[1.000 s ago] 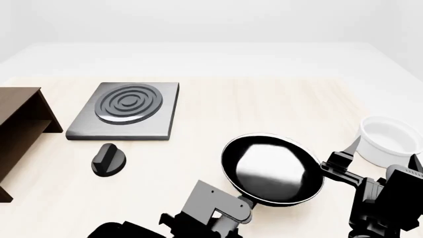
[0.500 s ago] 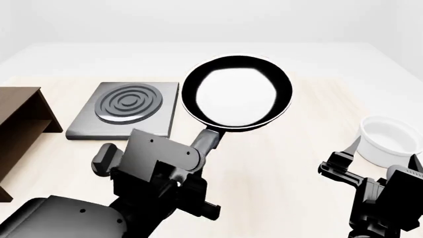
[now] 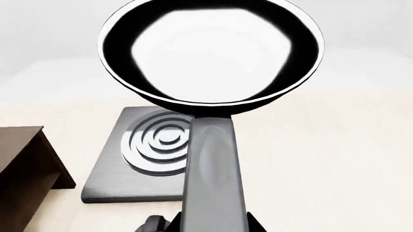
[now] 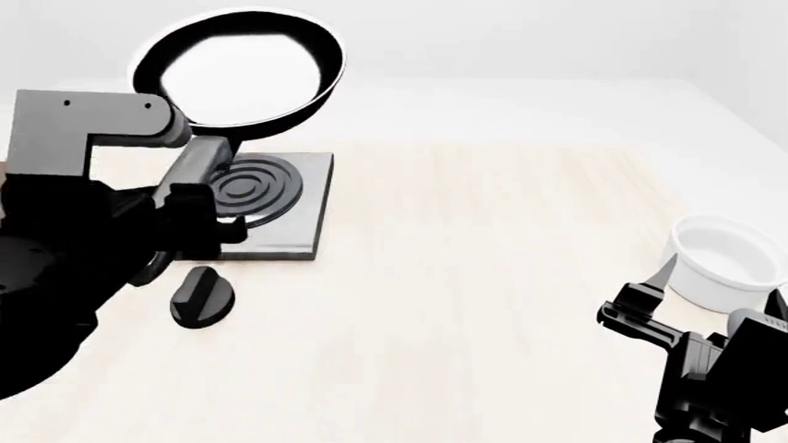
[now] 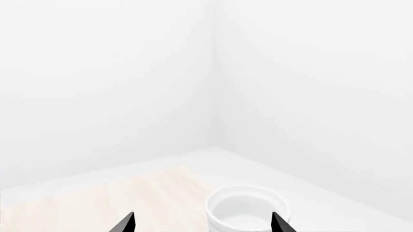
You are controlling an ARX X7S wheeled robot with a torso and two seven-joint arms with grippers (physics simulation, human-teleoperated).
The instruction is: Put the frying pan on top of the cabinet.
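The frying pan (image 4: pixel 240 65), black with a pale glossy inside, is held up in the air above the far edge of the hotplate. My left gripper (image 4: pixel 197 198) is shut on its long grey handle (image 3: pixel 212 174); the pan's bowl (image 3: pixel 210 48) points away from the wrist. The dark brown cabinet (image 3: pixel 19 164) shows in the left wrist view, beside and below the pan, past the hotplate. In the head view my left arm hides it. My right gripper (image 4: pixel 630 312) is open and empty, low near the table's front right; it also shows in its wrist view (image 5: pixel 201 223).
A square grey hotplate (image 4: pixel 277 198) with concentric rings lies under the pan; it also shows in the left wrist view (image 3: pixel 148 159). A black knob (image 4: pixel 201 297) lies in front of it. A white round bowl (image 4: pixel 726 261) stands just beyond the right gripper, and shows in the right wrist view (image 5: pixel 248 208).
My left arm has lifted the pan off the table and swung it up and to the left, from near the front middle to above the hotplate. The right arm has not moved.
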